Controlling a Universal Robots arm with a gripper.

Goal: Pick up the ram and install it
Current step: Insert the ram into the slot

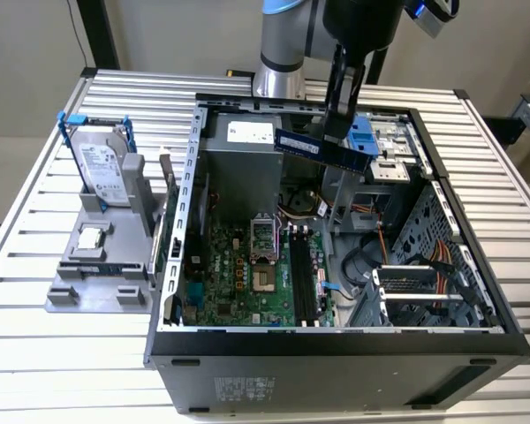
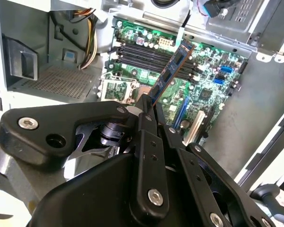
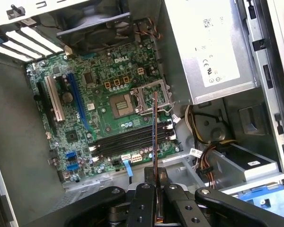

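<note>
Slatted table (image 1: 62,353): open computer case (image 1: 336,346) laid at centre, grey fixture (image 1: 102,287) set at exterior view's left. Motherboard (image 1: 234,274) exposed on case floor, black memory slots (image 1: 305,283) along its right side. Gripper (image 1: 340,132) hung over far part of case, fingers clamped on ram (image 1: 322,147). Ram held in air, well above motherboard, apart from slots; in second wrist view, ram (image 2: 173,71) seen projected from fingers toward board. Hard drive (image 1: 102,168) stood upright in fixture; processor chip (image 1: 90,237) laid just nearer.

A ribbed metal table (image 1: 35,389) is seen across the frame; a plain beige wall (image 1: 26,53) is shown behind, upper left, crossed by a dark post (image 1: 102,35).
</note>
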